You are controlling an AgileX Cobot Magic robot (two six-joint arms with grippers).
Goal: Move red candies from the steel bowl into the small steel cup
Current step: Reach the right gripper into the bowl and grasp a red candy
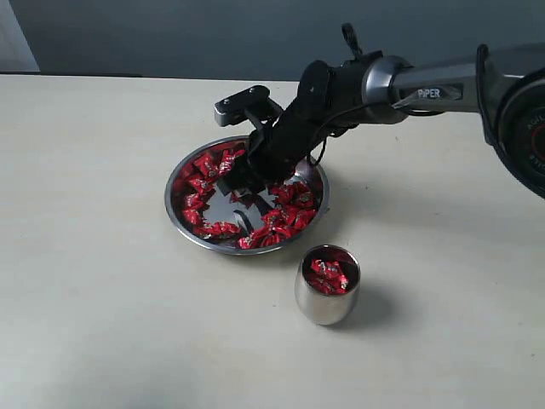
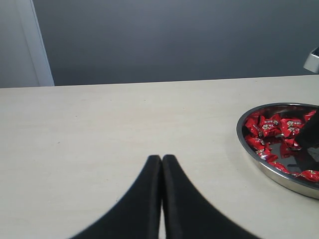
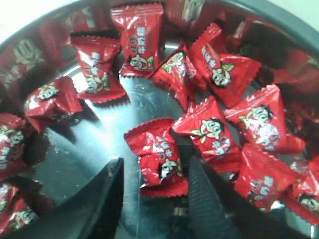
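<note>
— How is the right arm [image 1: 426, 85] posed?
— It slants down from the right. The right gripper [image 3: 154, 167] is low in the steel bowl [image 1: 173, 198], jaws apart astride one candy [image 3: 159, 147].
— The bowl?
— Shallow and mirror-bright, ringed with crinkly red candies [image 1: 204, 166]. The small steel cup [image 1: 322, 307] stands near it, candies inside.
— The left gripper [image 2: 162, 167]?
— Only its wrist view shows it, fingers pressed together.

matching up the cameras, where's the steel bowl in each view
Exterior view: steel bowl at centre, right gripper reaching into it.
Left wrist view: part of it, cut by the frame's edge.
Right wrist view: fills the frame.
Shared landmark: the red candies inside it.
</note>
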